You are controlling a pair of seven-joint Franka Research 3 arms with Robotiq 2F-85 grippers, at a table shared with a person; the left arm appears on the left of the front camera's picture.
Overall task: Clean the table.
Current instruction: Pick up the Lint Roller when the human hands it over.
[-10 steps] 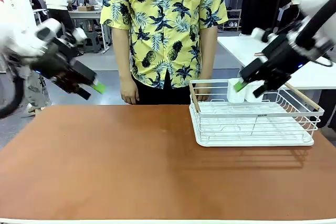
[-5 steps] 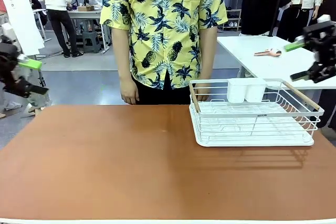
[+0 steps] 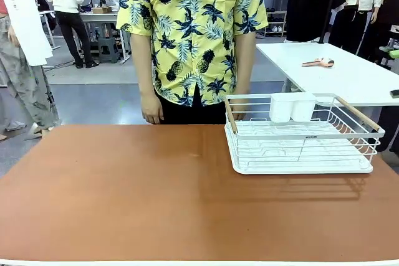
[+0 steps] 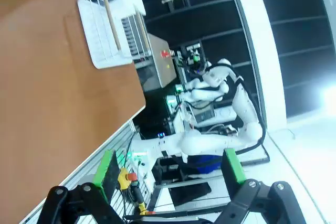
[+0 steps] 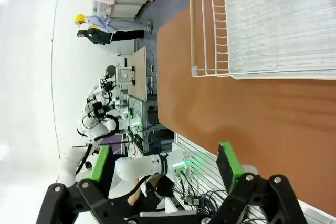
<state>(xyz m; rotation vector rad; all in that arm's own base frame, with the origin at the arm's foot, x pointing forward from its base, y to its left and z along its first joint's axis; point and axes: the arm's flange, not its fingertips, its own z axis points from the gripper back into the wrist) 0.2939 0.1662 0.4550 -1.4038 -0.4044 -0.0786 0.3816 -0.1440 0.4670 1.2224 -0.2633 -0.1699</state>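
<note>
The reddish-brown surface (image 3: 124,204) spreads across the foreground; the left end effector (image 4: 169,167) and right end effector (image 5: 164,162) each stand wide open, holding nothing. At its far right corner sits a white wire rack (image 3: 299,165) with two white cups (image 3: 292,107), and a person (image 3: 193,35) stands beyond the far edge.

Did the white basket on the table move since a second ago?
No. The white wire basket sits in the same spot on the table, near its far right corner, with its back rim lined up against the table's far edge just as before.
</note>
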